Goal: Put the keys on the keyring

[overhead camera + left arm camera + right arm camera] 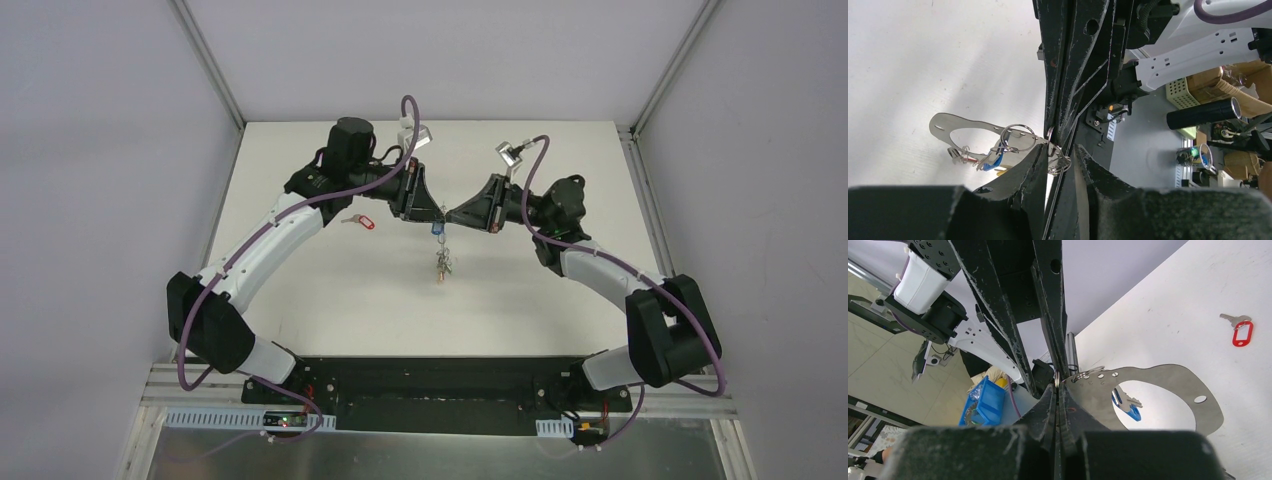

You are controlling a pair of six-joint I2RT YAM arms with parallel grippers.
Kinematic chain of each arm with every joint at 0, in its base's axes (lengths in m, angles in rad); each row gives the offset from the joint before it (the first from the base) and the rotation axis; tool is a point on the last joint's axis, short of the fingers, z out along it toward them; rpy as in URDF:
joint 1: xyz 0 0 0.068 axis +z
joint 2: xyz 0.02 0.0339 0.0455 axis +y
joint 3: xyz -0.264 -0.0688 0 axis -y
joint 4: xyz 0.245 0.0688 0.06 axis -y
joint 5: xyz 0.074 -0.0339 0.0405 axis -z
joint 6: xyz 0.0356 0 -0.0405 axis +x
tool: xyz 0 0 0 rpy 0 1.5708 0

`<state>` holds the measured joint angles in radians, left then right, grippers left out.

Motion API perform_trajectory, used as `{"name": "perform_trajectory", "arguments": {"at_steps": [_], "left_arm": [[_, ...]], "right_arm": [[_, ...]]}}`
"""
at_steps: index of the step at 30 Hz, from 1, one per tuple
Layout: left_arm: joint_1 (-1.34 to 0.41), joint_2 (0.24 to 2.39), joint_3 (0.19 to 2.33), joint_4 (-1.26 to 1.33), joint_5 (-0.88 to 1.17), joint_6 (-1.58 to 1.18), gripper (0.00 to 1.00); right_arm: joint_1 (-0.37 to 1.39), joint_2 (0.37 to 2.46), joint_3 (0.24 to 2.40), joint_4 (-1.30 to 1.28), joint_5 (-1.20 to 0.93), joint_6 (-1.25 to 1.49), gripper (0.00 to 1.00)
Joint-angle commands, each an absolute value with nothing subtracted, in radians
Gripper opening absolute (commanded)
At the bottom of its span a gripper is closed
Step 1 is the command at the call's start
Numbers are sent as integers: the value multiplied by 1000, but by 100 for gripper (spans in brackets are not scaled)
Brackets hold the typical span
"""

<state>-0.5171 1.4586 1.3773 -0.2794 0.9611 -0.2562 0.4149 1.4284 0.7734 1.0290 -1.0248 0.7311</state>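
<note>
The right jaws, pinched shut on the keyring [1158, 375], should open just after the narrowly parted left jaws close.

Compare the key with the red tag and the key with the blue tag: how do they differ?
The red-tagged key lies flat on the table; the blue-tagged key hangs in the air. The red-tagged key is alone; the blue-tagged key hangs with other keys. Both are silver with a plastic tag.

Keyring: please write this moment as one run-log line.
right gripper: shut on keyring | left gripper: jaws apart around it, grip unclear | red-tag key: on table
</note>
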Motion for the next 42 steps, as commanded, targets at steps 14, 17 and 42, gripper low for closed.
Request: {"name": "perform_trajectory", "arguments": {"at_steps": [14, 17, 42], "left_arm": [[-520, 1509, 1414, -205, 1012, -313, 1], [-520, 1518, 1426, -213, 1012, -314, 0], [-636, 1624, 1824, -968, 772, 215, 0]], "right_arm": [[397, 1432, 765, 1189, -1000, 793, 0], [396, 1427, 763, 1192, -1013, 782, 0], [414, 1319, 792, 915, -1218, 444, 39]]}}
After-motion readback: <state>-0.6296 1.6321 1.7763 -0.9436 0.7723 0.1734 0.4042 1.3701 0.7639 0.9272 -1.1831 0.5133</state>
